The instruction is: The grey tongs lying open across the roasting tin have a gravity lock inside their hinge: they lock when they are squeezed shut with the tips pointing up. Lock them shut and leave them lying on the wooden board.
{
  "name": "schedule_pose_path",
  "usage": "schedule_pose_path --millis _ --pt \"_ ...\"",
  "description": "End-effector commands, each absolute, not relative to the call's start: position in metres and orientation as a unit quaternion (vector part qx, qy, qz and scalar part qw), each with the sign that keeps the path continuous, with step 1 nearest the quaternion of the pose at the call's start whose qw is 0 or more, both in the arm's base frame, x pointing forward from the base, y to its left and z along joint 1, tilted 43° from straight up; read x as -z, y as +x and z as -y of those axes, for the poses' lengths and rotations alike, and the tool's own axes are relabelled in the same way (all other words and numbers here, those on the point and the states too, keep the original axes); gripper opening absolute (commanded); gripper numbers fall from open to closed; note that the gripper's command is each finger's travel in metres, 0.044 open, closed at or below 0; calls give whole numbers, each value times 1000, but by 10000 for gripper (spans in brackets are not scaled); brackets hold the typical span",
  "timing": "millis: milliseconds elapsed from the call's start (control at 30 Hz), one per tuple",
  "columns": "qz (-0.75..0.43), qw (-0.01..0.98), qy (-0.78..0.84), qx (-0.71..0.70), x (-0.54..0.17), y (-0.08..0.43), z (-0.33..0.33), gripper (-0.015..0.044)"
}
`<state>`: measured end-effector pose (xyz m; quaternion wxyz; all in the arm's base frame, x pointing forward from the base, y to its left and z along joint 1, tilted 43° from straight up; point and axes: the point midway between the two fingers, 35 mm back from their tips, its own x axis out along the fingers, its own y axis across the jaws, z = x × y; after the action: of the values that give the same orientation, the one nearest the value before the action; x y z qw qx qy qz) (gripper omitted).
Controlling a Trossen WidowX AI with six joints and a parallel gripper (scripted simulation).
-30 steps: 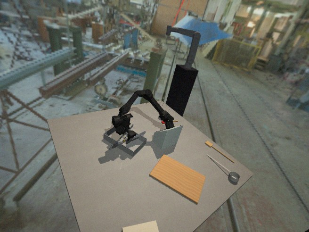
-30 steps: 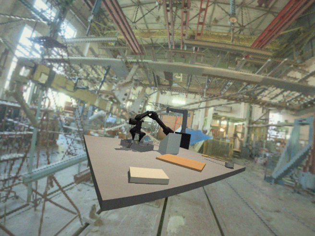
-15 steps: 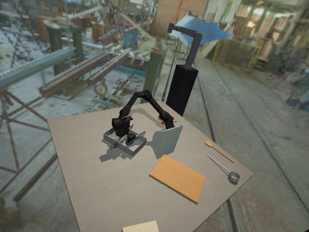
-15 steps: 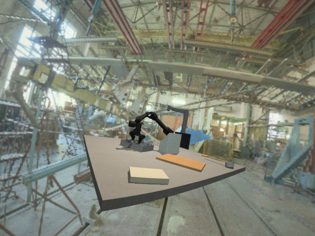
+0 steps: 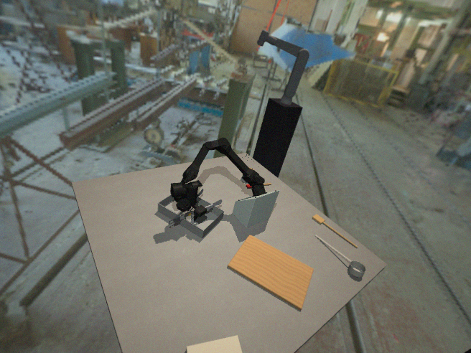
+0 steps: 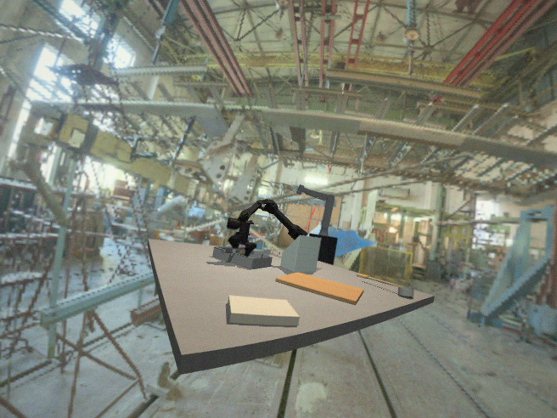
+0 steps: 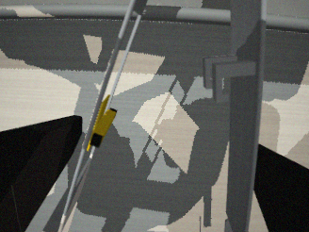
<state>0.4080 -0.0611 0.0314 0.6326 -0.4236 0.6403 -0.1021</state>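
The grey tongs [image 5: 215, 203] [image 7: 246, 160] lie across the roasting tin [image 5: 213, 225] [image 6: 258, 262] [image 7: 203, 15]. In the wrist view their two arms stand apart, with a small yellow and black piece [image 7: 103, 126] by the left one. My gripper [image 5: 192, 212] [image 6: 241, 253] [image 7: 166, 138] is open and low over the tin. Its fingers stand outside the two tong arms, one on each side, and hold nothing; whether they touch the arms is unclear. The arm partly hides the tongs in the top view. The wooden board [image 5: 271, 270] [image 6: 319, 287] bears nothing.
A pale grey upright panel [image 5: 262, 209] [image 6: 300, 256] stands between the tin and the board. A round sieve [image 5: 356, 268] [image 6: 405, 292] and a wooden spatula [image 5: 336, 232] lie at the right. A cream block [image 5: 215, 344] [image 6: 262, 307] lies near the front edge.
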Motion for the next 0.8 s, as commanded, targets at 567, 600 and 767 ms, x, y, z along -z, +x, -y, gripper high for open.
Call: schedule_pose_path --millis 567,600,767 --pt "-640 633 -424 102 -32 408 61 294" --pt "-640 633 -424 102 -32 408 61 287" --pt "-640 633 -424 102 -32 408 61 254"
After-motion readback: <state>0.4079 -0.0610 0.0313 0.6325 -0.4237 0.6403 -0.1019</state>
